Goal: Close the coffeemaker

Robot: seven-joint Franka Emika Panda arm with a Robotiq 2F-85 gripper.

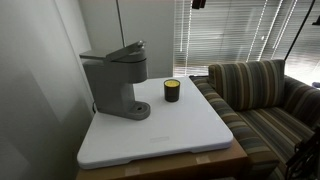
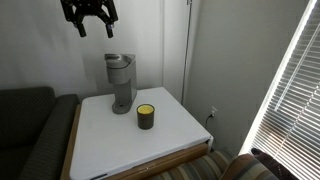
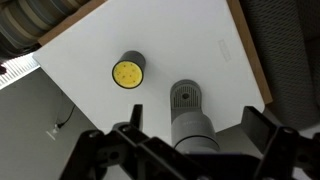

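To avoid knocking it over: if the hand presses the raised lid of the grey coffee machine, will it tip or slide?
Probably stays upright: the matte grey coffee machine has a thick column on a narrow, long base with a rounded front. Its raised lid looks rigid and should swing down. A sideways push might slide it on the smooth white tabletop.

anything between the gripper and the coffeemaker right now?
Nothing. In an exterior view the open gripper hangs above the coffeemaker with only air between.
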